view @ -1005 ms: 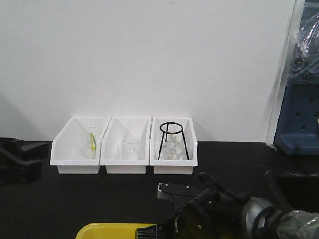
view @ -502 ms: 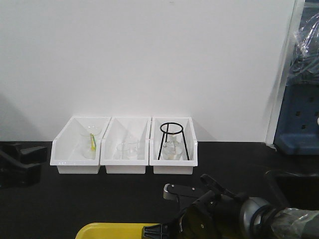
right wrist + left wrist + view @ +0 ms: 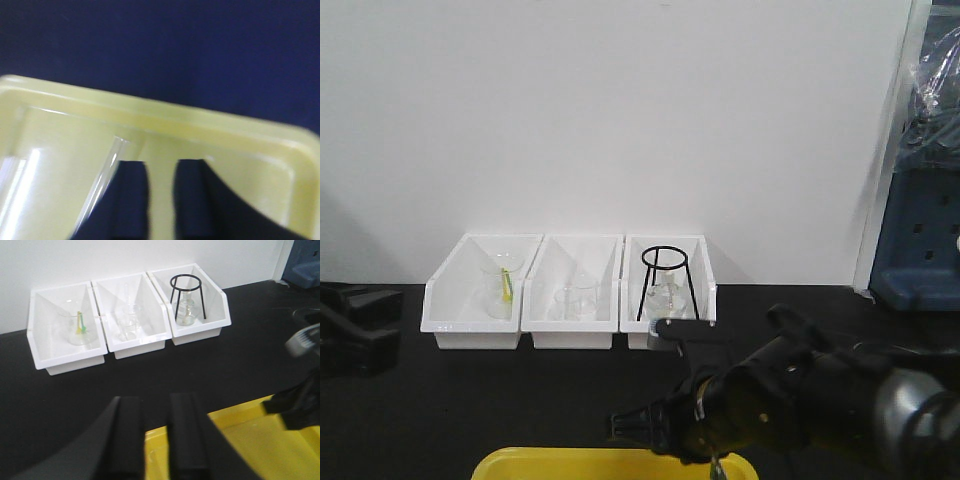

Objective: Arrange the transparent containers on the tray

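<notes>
Three white bins (image 3: 125, 315) at the back hold clear containers (image 3: 129, 322). Right gripper (image 3: 161, 172) hangs over the yellow tray (image 3: 210, 130), fingers slightly apart, maybe glass beside it; left gripper (image 3: 156, 412) likewise parted, empty.

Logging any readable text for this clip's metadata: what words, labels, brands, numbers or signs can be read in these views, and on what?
None can be read in any view.
White bins: plain, no labels.
Yellow tray: plain, no print.
Glass containers: any graduation marks are too small and faint to read.
Black tripod stand: no marking.
Blue equipment at the right edge: no legible text.
</notes>
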{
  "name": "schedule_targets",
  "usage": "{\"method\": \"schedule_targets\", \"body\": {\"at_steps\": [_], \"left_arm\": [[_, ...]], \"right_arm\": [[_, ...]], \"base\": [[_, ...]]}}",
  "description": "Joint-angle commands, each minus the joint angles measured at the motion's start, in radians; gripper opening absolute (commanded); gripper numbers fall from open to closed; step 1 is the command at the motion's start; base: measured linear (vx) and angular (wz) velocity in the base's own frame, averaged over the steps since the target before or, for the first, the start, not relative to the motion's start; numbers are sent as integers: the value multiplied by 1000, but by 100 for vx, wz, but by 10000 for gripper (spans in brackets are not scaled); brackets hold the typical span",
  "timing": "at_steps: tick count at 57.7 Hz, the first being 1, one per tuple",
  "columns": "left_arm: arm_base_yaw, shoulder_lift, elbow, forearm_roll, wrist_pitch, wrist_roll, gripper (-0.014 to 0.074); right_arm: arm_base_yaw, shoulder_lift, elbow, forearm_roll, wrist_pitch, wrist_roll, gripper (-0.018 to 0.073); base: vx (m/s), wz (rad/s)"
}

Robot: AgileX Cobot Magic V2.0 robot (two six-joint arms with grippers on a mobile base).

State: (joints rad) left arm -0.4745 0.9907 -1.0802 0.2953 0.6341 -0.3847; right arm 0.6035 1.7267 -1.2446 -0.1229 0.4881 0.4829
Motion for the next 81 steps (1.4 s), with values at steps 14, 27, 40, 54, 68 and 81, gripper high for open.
{"method": "schedule_targets", "body": {"at_steps": [14, 27, 40, 54, 68, 81], "left_arm": [[-5, -115, 76, 32, -43, 83, -9], [-5, -361, 349, -52, -152, 102, -8], [-5, -524, 483, -69, -178, 99, -8], [-5, -542, 497, -69, -145, 99, -8], [-5, -542, 497, -69, -143, 99, -8], [-5, -542, 497, -69, -144, 99, -8]], "right_arm": [[-2, -498, 28, 16, -55, -400, -12], [-2, -864, 381, 32, -307, -449, -11], [-3, -1059, 660, 31, -488, -449, -11], [-3, -1072, 709, 33, -525, -449, -11], [-3, -1072, 709, 33, -525, -449, -11], [-3, -1072, 709, 33, -525, -449, -11]], "base": [[0, 0], [0, 0], [0, 0], [0, 0], [0, 0], [0, 0]]}}
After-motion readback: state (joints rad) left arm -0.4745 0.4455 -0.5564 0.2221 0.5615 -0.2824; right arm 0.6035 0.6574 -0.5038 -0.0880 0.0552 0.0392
